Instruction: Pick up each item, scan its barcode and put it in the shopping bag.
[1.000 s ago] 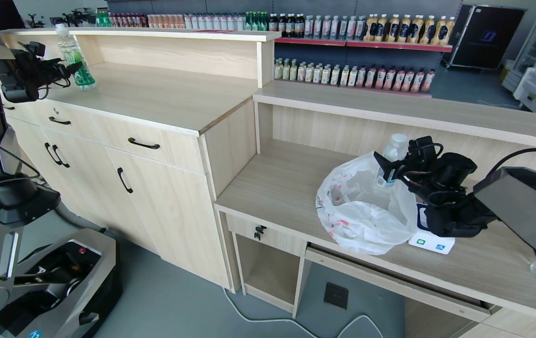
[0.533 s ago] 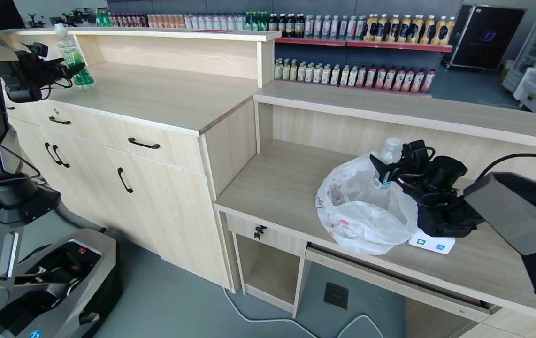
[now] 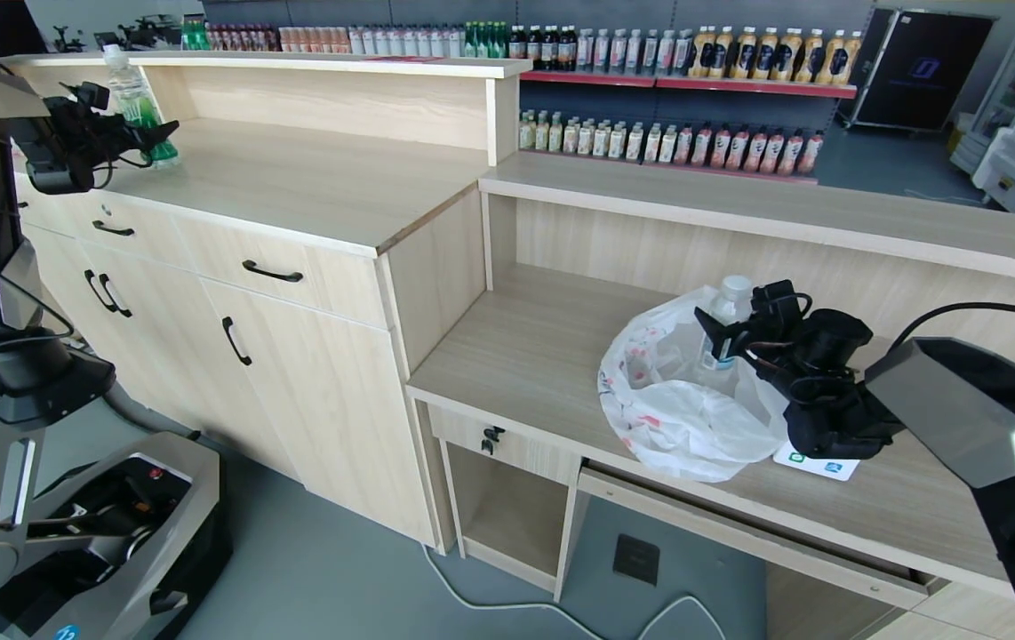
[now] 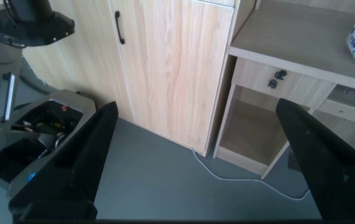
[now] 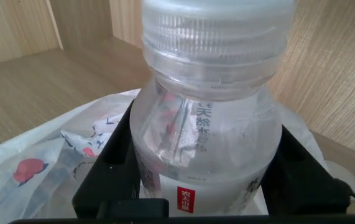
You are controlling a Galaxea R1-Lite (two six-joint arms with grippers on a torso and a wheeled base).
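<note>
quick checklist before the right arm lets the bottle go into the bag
1. Grip: right tool shut on the clear bottle, one finger on each side: ok.
2. Bottle upright, cap up: ok.
3. Shopping bag mouth open and facing up: ok.
4. Bottle over the bag mouth: ok, though near its far edge in the head view.
5. Barcode scanned: cannot tell.
6. Left tool open, facing the lower cabinets and the floor, clear of the drop: ok.
</note>
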